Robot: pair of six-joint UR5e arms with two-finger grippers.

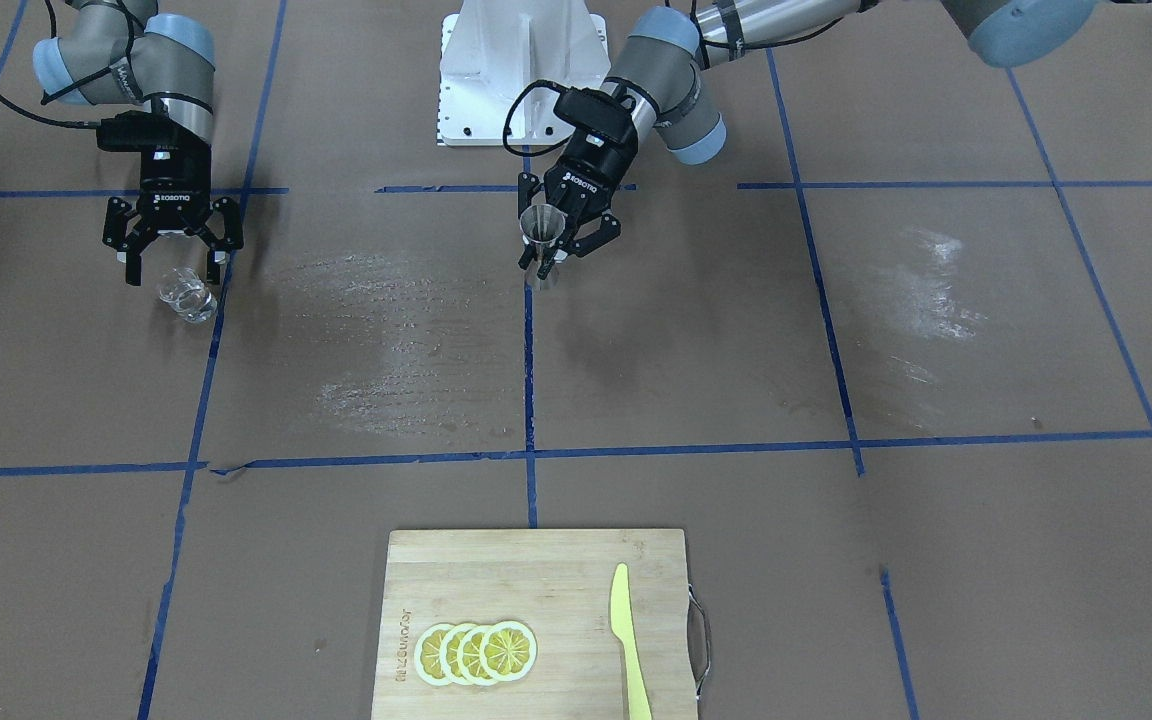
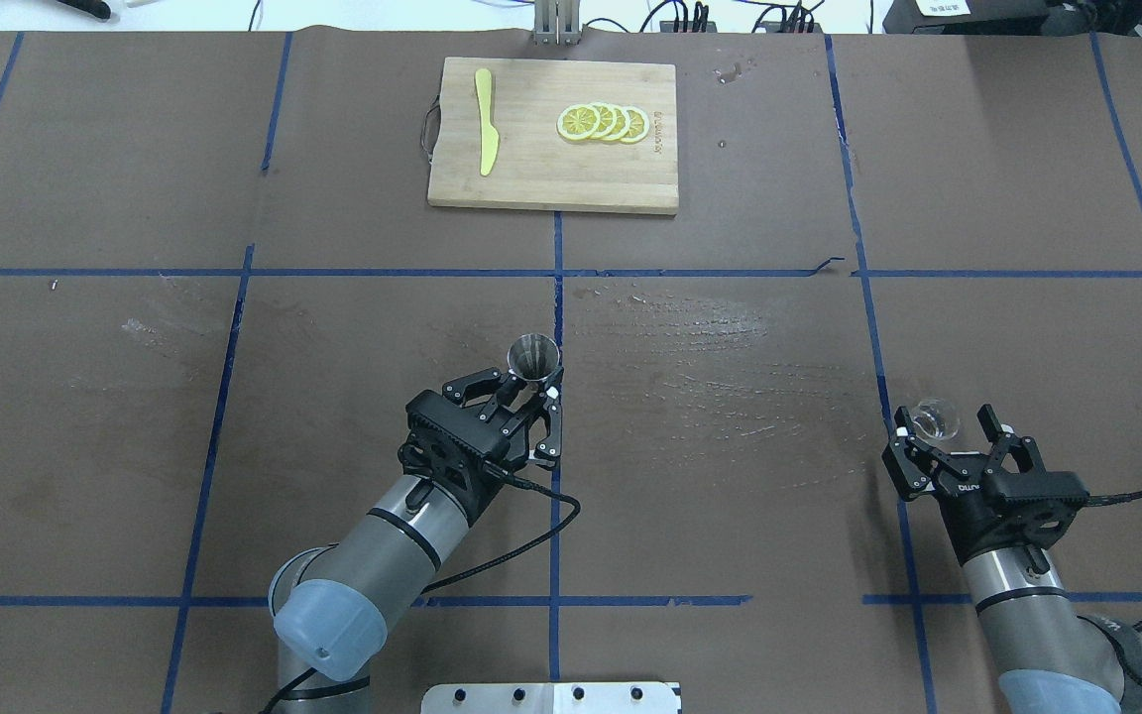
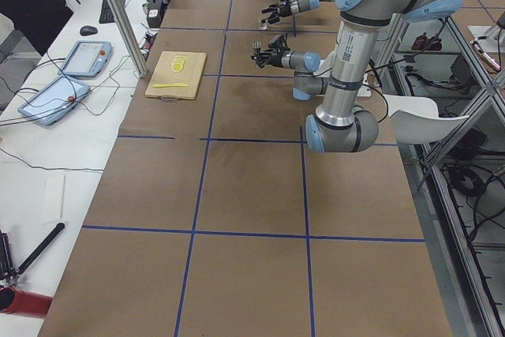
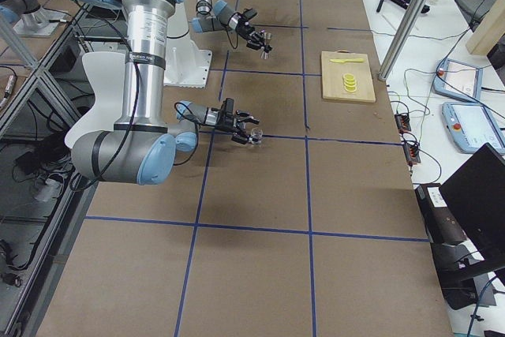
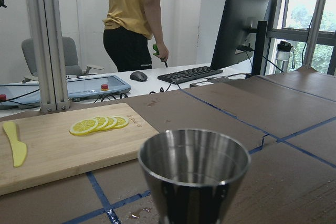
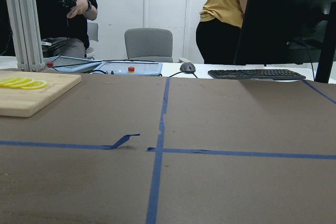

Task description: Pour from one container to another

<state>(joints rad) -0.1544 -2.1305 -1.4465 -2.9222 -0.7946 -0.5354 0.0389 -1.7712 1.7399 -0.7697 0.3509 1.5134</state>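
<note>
The grey steel jigger (image 2: pixel 535 357) is held upright above the blue centre line. My left gripper (image 2: pixel 529 389) is closed on the jigger's lower part. In the left wrist view the jigger's cup (image 5: pixel 194 169) fills the near foreground. The small clear glass cup (image 2: pixel 933 418) sits on the table at the tips of my right gripper (image 2: pixel 940 426), which is open. In the front view this glass cup (image 1: pixel 186 296) lies just beyond the right gripper (image 1: pixel 174 272). It does not show in the right wrist view.
A wooden cutting board (image 2: pixel 531 183) with lemon slices (image 2: pixel 603 122) and a yellow knife (image 2: pixel 486 134) lies at the table's far middle. Pale wet-looking streaks (image 2: pixel 710 367) mark the brown cover between the arms. A person (image 5: pixel 134 19) stands beyond the far edge.
</note>
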